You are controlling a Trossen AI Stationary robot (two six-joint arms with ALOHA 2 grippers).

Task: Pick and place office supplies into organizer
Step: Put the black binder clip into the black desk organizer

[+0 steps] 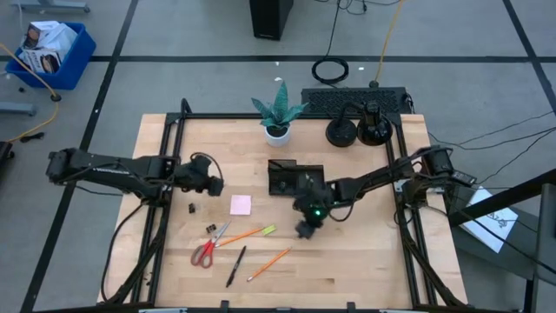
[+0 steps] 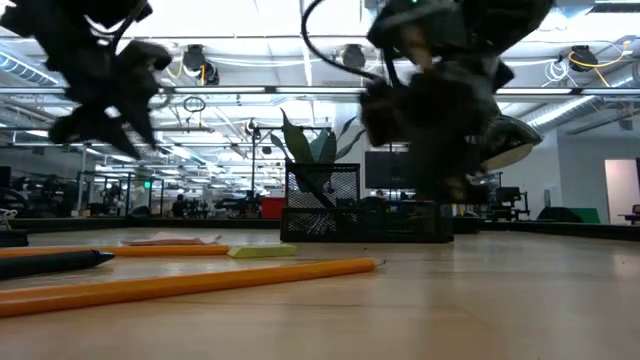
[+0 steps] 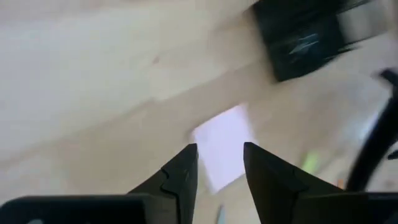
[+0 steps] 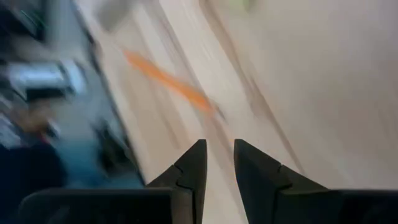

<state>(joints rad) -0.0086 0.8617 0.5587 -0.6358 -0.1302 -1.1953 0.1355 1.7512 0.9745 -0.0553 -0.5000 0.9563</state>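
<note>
Left jaws (image 3: 219, 163): a narrow gap between the fingers, nothing between them; they hang above the surface (image 1: 365, 261), not touching anything; the pad (image 3: 225, 147) lies just ahead of the tips, so this arm looks lined up to take it.
Right jaws (image 4: 217, 158): a slim gap, empty; raised off the surface just in front of the organizer (image 1: 294, 177); one pencil (image 4: 168, 81) lies well ahead of the tips.
Pad: pink, flat on the surface, between the left jaws (image 1: 211, 183) and the organizer; likely the easiest next pick, being nearest that arm.
Organizer: black mesh tray near the middle of the surface, beside the right jaws (image 1: 306, 228); central so both arms can reach it; what is in it I cannot tell.
Loose supplies: scissors (image 1: 208, 246), pen (image 1: 235, 265), two pencils, a small yellow-green block and small clips (image 1: 192, 208) lie scattered on the near side of both jaws, none touched.
Plant (image 1: 278, 113): stands beyond the organizer, clear of both jaws; not part of the job.
Progress: judged early; most items are not yet in the organizer.
</note>
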